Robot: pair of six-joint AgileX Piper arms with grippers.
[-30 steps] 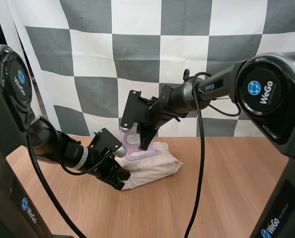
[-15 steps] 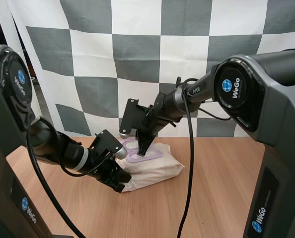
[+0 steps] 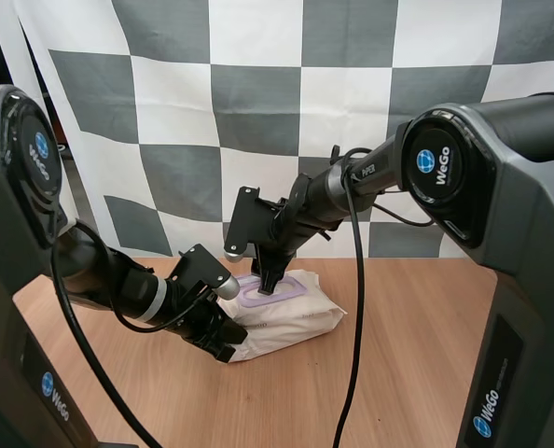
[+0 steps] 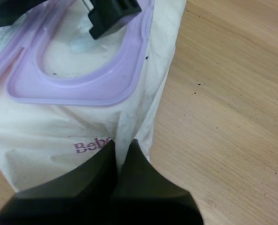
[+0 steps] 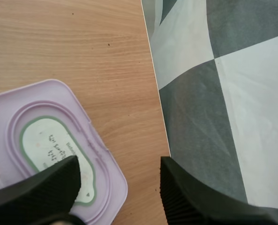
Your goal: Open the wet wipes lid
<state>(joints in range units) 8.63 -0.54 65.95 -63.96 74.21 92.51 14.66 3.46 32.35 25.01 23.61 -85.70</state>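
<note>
A white wet wipes pack (image 3: 300, 319) lies on the wooden table, with a lilac frame (image 3: 275, 292) round its opening on top. Its lilac lid (image 5: 59, 145) is flipped back, inner face up, flat at the pack's far side. My right gripper (image 3: 270, 278) hangs over the opening, and its ribbed fingers stand apart, open, above the lid's edge (image 5: 118, 187) with nothing between them. My left gripper (image 3: 223, 347) is shut on the pack's thin front-left edge (image 4: 122, 152). The pack (image 4: 59, 131) and its frame (image 4: 83, 89) lie just beyond those tips.
The wooden table (image 3: 426, 364) has free room to the right of the pack and in front of it. Bare wood (image 5: 83, 42) also runs past the lid up to the table's back edge.
My right gripper carried the raised lid back and down, then opened and let it go. The lid now lies flat. The left gripper and the pack have stayed put.
</note>
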